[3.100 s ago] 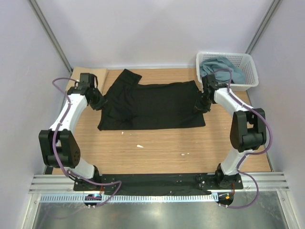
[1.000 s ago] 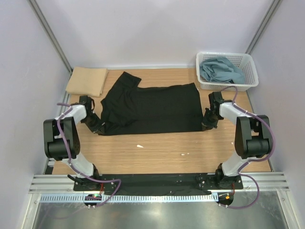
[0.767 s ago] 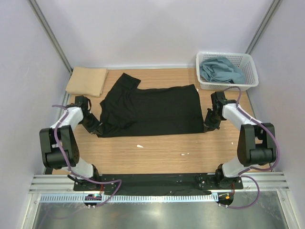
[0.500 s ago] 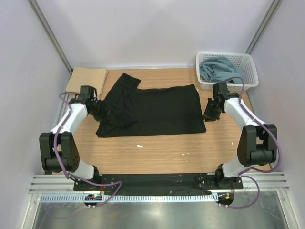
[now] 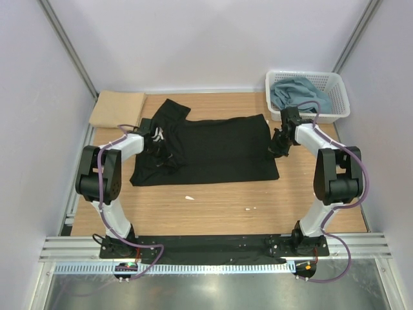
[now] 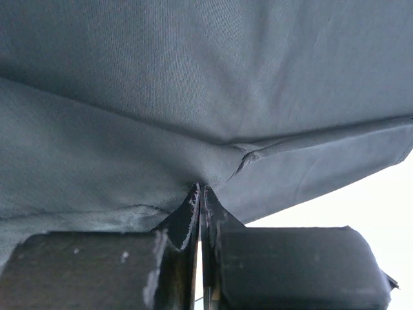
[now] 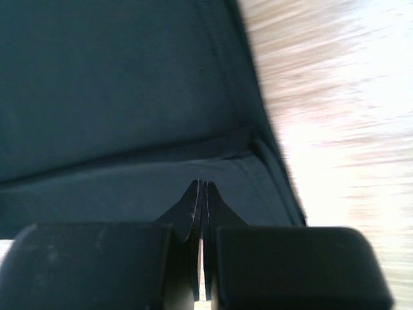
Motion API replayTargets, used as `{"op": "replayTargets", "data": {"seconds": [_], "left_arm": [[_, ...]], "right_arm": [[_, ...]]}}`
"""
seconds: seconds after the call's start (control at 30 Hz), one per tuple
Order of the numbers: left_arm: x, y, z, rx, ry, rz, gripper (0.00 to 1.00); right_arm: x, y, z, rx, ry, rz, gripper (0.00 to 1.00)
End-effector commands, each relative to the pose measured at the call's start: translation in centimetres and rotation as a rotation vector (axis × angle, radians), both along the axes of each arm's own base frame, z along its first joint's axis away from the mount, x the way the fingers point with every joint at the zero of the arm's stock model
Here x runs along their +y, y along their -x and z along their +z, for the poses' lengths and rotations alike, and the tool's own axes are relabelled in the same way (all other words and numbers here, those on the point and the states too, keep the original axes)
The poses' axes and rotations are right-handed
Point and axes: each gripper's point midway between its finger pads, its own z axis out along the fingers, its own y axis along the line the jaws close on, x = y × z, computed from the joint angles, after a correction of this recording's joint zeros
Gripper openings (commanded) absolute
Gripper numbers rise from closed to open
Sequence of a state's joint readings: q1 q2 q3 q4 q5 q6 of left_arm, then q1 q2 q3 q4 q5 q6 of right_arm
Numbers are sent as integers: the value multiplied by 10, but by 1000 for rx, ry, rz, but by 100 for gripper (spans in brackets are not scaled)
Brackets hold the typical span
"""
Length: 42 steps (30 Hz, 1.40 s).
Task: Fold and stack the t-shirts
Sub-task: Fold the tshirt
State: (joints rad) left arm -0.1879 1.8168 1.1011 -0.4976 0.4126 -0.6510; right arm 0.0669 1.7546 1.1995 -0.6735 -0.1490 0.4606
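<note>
"What is the left pincer [image 6: 200, 190] doing?"

"It is squeezing together on the black t-shirt [image 5: 219, 148] near the sleeve end. In its wrist view creases are fanning out from the tips. The right pincer [image 7: 201, 186] is pressing shut on the opposite end, where a stitched, doubled hem is meeting the tips."

"And where is the shirt lying?"

"It is lying across the middle of the bench [image 5: 219, 206]. One sleeve is poking toward the far edge, and the left part is bunching in soft ridges."

"So a fold seems to be going on. How should the arms be handling it?"

"Probably by lifting level and travelling together. That way the thin, limp knit is being held taut between them and is not sagging or doubling under. They should be laying edge on edge before letting go."

"What is the stack looking like?"

"The tan t-shirt [image 5: 117, 108] is sitting folded flat at the far left corner. A blue-grey t-shirt [image 5: 298, 92] is slumping in a heap inside the white lattice basket [image 5: 339, 90]."
</note>
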Motion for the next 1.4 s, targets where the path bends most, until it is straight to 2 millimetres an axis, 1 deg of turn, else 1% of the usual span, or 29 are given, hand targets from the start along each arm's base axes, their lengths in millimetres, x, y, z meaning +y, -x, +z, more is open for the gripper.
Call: {"op": "replayTargets", "data": {"seconds": [0.0, 0.13, 0.17, 0.23, 0.27, 0.33, 0.43, 0.53, 0.57, 0.6, 0.63, 0.67, 0.7, 0.73, 0.8, 0.83, 0.9, 0.93, 0.97, 1.0, 1.03, 1.07, 1.1, 1.13, 1.2, 1.23, 1.27, 1.3, 1.37], "left_arm": [[-6, -12, 5, -46, 39, -10, 0], [-8, -1, -7, -2, 35, -3, 0], [-7, 4, -11, 15, 32, 4, 0], [-5, 7, -15, 22, 16, 6, 0], [-3, 10, -19, 27, 7, -3, 0], [-2, 13, -21, 34, 2, -9, 1], [0, 14, -21, 31, -14, -20, 7], [3, 9, -10, 0, -30, -42, 14], [3, 6, -2, -11, -35, -47, 15], [4, 2, 13, -51, -38, -53, 17], [5, 0, 21, -70, -43, -53, 19], [6, -4, 35, -96, -54, -49, 25], [8, -6, 44, -118, -58, -47, 28], [11, -8, 60, -155, -65, -41, 33], [16, -8, 74, -167, -73, -28, 34], [23, -8, 85, -192, -70, -4, 33], [32, -1, 85, -179, -72, 27, 32], [42, 1, 85, -174, -77, 61, 28], [49, 10, 80, -155, -81, 90, 25], [60, 13, 76, -143, -82, 129, 22], [65, 17, 71, -129, -82, 150, 14], [70, 27, 59, -94, -79, 176, 12], [75, 30, 54, -79, -64, 201, 10], [84, 34, 44, -54, -56, 231, 7], [95, 37, 34, -28, -61, 260, 5], [98, 39, 31, -19, -66, 269, 4], [100, 41, 26, -10, -68, 274, 4], [103, 43, 23, -3, -67, 280, 4], [103, 46, 18, 7, -69, 275, 4]], "right_arm": [[19, -18, 14, -70, -51, 3, 2], [17, -24, 8, -74, -32, -13, 1], [16, -26, 2, -67, -28, -13, 1], [14, -29, -6, -57, -17, -19, 1], [12, -29, -16, -41, -5, -18, 1], [10, -30, -23, -31, 7, -22, 1], [9, -34, -30, -34, 17, -26, 1], [4, -35, -36, -22, 43, -32, 1], [2, -33, -37, -14, 59, -22, 1], [1, -34, -34, -18, 66, -15, 1], [0, -34, -31, -23, 69, -9, 2], [-2, -32, -29, -20, 87, -5, 3], [-3, -32, -25, -26, 98, 6, 5], [-3, -37, -11, -58, 104, 16, 10], [-6, -33, 0, -62, 143, 39, 15], [-5, -34, 8, -74, 147, 46, 22], [-13, -30, 24, -96, 200, 42, 29], [-14, -27, 27, -100, 206, 44, 31], [-14, -24, 37, -118, 208, 42, 32], [-13, -16, 34, -107, 208, 49, 33], [-13, -12, 34, -109, 200, 51, 32], [-9, -11, 37, -130, 186, 55, 30], [-9, -2, 28, -109, 177, 60, 26], [-7, -1, 25, -113, 167, 62, 19], [-8, 9, 15, -88, 170, 67, 5], [-9, 12, 12, -83, 172, 71, 1], [-8, 12, 10, -89, 168, 71, 1], [-9, 17, 4, -76, 171, 75, 1], [-10, 20, -2, -71, 170, 75, 1]]}}
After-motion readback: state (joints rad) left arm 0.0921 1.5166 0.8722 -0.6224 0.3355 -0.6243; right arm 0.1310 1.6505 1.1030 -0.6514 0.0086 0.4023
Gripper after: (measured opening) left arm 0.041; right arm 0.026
